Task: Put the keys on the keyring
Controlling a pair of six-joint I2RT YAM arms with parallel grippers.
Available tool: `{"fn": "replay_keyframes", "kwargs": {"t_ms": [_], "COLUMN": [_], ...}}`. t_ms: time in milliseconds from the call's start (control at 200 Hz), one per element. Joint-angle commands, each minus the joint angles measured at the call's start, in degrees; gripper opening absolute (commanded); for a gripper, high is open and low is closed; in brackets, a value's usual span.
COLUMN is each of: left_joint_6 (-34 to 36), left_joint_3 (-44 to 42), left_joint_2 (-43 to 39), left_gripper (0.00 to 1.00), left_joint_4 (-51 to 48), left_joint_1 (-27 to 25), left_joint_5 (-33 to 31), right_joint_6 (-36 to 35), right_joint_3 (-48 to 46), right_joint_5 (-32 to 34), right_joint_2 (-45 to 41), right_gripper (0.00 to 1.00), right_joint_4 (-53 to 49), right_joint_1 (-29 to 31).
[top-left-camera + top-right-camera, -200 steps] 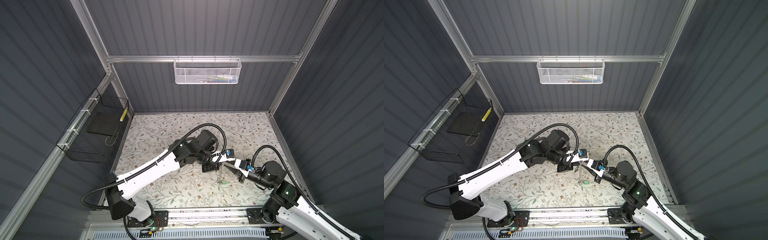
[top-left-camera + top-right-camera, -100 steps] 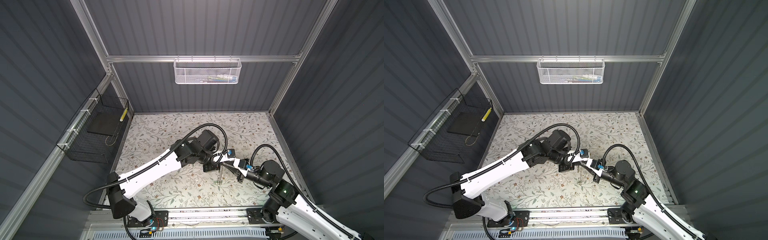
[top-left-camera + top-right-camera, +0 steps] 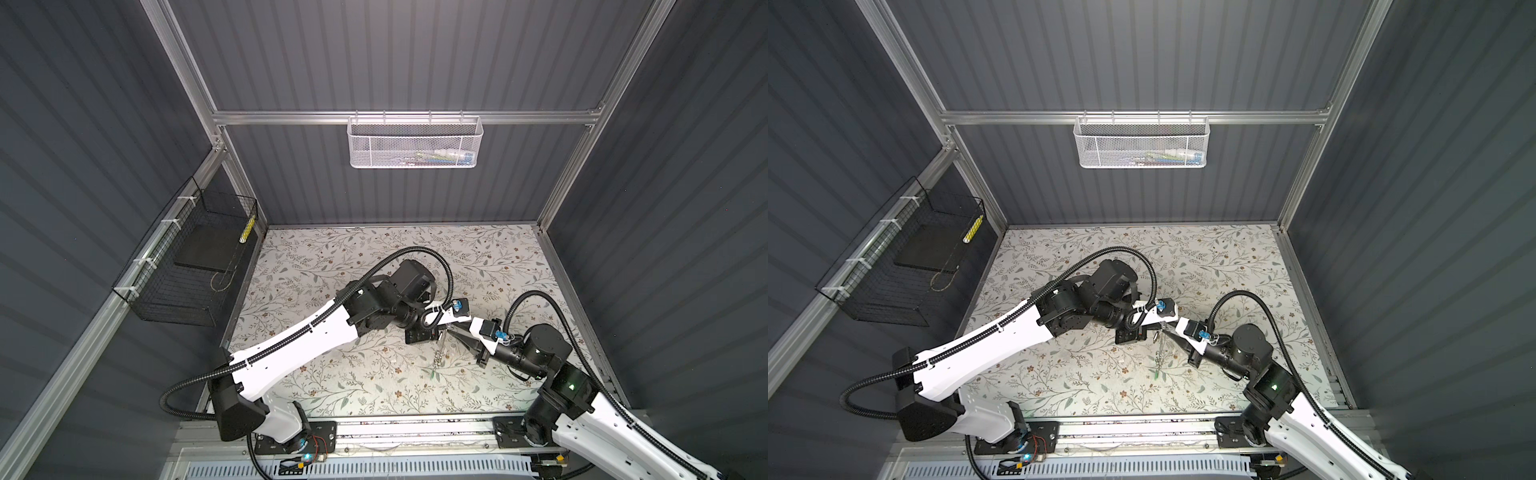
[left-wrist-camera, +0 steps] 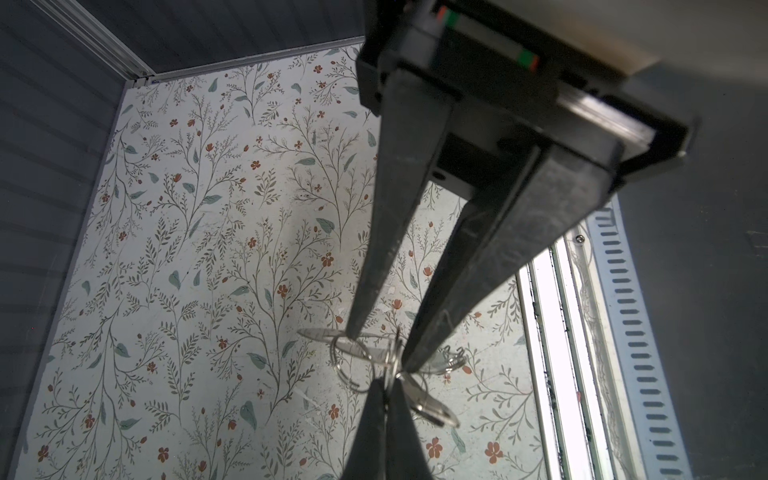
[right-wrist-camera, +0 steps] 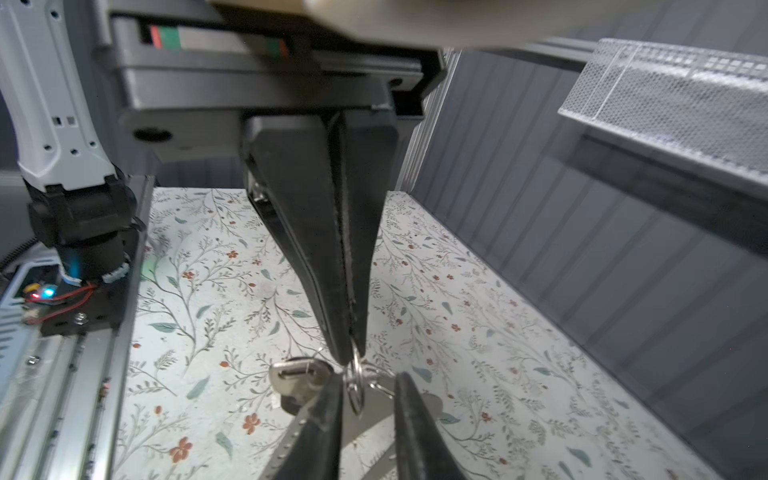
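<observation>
My left gripper [image 4: 386,384] is shut on a small metal ring [image 5: 355,384], and from it hangs the keyring [image 5: 371,420], a flat grey plate. More rings [image 4: 432,409] bunch at the left tips. A silver key [image 5: 297,374] with a black tag dangles beside the plate. In both top views the bunch hangs down from the tips, with the green tag [image 3: 434,376] [image 3: 1156,374] lowest. My right gripper [image 5: 368,380] faces the left one tip to tip, its jaws open on either side of the held ring. In both top views the grippers [image 3: 444,331] [image 3: 1159,332] meet above the mat's right middle.
The floral mat [image 3: 332,374] covers the floor between dark ribbed walls. A white mesh basket [image 3: 415,143] hangs on the back wall, and a black wire basket [image 3: 187,270] on the left wall. A metal rail [image 3: 415,428] runs along the front edge.
The right jaws have stayed part open around the ring. Both arms have stayed almost where they were, tips together.
</observation>
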Motion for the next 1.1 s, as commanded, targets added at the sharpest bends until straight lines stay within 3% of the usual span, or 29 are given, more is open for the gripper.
{"fn": "replay_keyframes", "kwargs": {"t_ms": [0, 95, 360, 695, 770, 835, 940, 1096], "left_joint_6": [0.99, 1.16, 1.53, 1.44, -0.48, -2.06, -5.15, -10.55], "left_joint_3": [-0.33, -0.29, 0.25, -0.33, -2.26, -5.37, -12.21, -18.33], "left_joint_2": [-0.85, -0.56, 0.24, 0.04, -1.50, -4.06, -8.63, -12.07], "left_gripper": [0.00, 0.00, 0.00, 0.00, 0.27, 0.38, 0.44, 0.43], "left_joint_4": [-0.08, -0.16, -0.74, -0.81, 1.44, 4.91, 10.81, 16.97], "left_joint_1": [-0.29, -0.29, -0.29, -0.29, -0.29, -0.29, -0.20, -0.23], "left_joint_5": [1.22, 1.30, 1.55, 1.21, -1.15, -2.57, -2.33, -1.32], "right_joint_6": [0.88, 0.89, 1.40, 2.42, 2.93, 3.45, 4.34, 5.00], "right_joint_3": [-1.07, -1.06, -0.72, -1.21, -1.69, -2.29, -2.89, -3.06], "right_joint_5": [0.35, 0.31, -2.28, -3.54, -3.23, -3.25, -3.61, -4.34], "right_joint_2": [-1.41, -1.69, -0.32, -0.26, -0.46, -0.66, -0.81, -0.17], "right_gripper": [0.31, 0.23, 0.22, 0.00, 0.00, 0.00, 0.00, 0.00], "right_joint_4": [2.34, 2.38, 2.85, 4.70, 5.21, 6.07, 7.65, 8.95], "right_joint_1": [0.05, -0.02, -0.01, 0.02, -0.11, -0.10, -0.28, -0.34]}}
